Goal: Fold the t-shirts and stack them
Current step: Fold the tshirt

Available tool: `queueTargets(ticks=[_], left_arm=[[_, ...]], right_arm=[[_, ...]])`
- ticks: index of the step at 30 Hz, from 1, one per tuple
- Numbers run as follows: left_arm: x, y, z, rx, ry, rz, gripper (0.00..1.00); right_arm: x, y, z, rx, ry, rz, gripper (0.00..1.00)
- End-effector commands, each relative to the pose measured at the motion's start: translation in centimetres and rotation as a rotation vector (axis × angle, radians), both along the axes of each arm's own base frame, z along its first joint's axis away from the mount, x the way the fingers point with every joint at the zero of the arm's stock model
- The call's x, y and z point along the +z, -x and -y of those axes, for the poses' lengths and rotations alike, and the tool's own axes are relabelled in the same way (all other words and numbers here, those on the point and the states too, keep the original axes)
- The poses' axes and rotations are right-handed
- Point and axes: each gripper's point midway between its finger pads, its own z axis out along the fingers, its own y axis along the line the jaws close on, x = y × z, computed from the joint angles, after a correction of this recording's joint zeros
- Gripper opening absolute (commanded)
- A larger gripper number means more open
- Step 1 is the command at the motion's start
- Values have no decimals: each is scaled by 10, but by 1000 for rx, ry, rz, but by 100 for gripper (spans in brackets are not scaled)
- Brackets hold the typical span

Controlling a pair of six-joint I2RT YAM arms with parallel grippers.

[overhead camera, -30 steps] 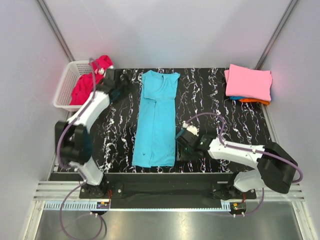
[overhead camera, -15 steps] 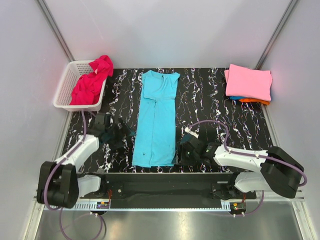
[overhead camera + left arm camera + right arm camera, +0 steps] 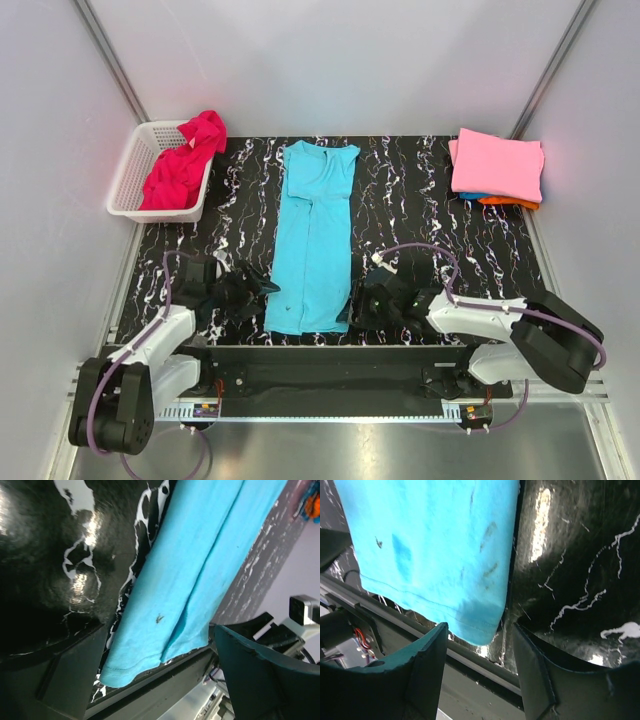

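Note:
A turquoise t-shirt point(image 3: 315, 235) lies folded into a long strip down the middle of the black marbled table point(image 3: 420, 190), collar at the far end. My left gripper point(image 3: 258, 289) is open, low at the strip's near left corner point(image 3: 130, 665). My right gripper point(image 3: 352, 310) is open, low at the near right corner point(image 3: 480, 625). Neither holds cloth. A magenta-red t-shirt point(image 3: 185, 160) is heaped in the white basket point(image 3: 128, 170). A folded stack with a pink t-shirt point(image 3: 497, 163) on top of blue and orange ones sits at the far right.
The table's near edge and a metal rail point(image 3: 330, 352) run just below the shirt's hem. Grey walls close in the back and sides.
My left arm swung from the basket down to the shirt's near left corner. My right gripper moved nearer and slightly left to the near right corner.

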Motion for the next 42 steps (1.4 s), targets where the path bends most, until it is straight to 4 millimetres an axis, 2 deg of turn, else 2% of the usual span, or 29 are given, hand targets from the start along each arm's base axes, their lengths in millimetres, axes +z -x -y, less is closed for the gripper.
queueTargets(ticks=[1, 9, 10, 15, 19, 20, 24, 27, 32, 33, 36, 39, 42], left_arm=[[-7, 15, 7, -22, 66, -39, 99], [-10, 37, 1, -4, 36, -94, 99], [-13, 45, -1, -1, 25, -123, 99], [-10, 54, -2, 12, 13, -103, 99], [-9, 55, -4, 22, 1, -96, 86], [-8, 54, -5, 23, -8, -91, 74], [-10, 53, -8, 30, -36, -96, 54], [-13, 52, -10, 37, -54, -102, 50], [-14, 52, -11, 42, -65, -101, 36], [-15, 52, -11, 42, -66, -101, 34], [-17, 52, -13, 48, -77, -108, 31], [-19, 52, -14, 49, -86, -114, 30], [-19, 52, -14, 48, -88, -110, 30]], right_arm=[[-12, -6, 5, -37, 21, -6, 61], [-25, 2, 9, -66, 25, -67, 56], [-26, 4, 11, -68, 26, -71, 55], [-28, 7, 14, -79, 33, -90, 51], [-30, 8, 16, -86, 41, -94, 49], [-30, 8, 16, -85, 38, -97, 48], [-33, 11, 17, -80, 47, -109, 45], [-36, 12, 17, -75, 53, -114, 43], [-37, 13, 15, -70, 50, -121, 34], [-38, 13, 16, -71, 53, -125, 29], [-41, 14, 15, -68, 57, -133, 26], [-41, 16, 14, -64, 55, -140, 29], [-40, 18, 17, -69, 69, -136, 42]])
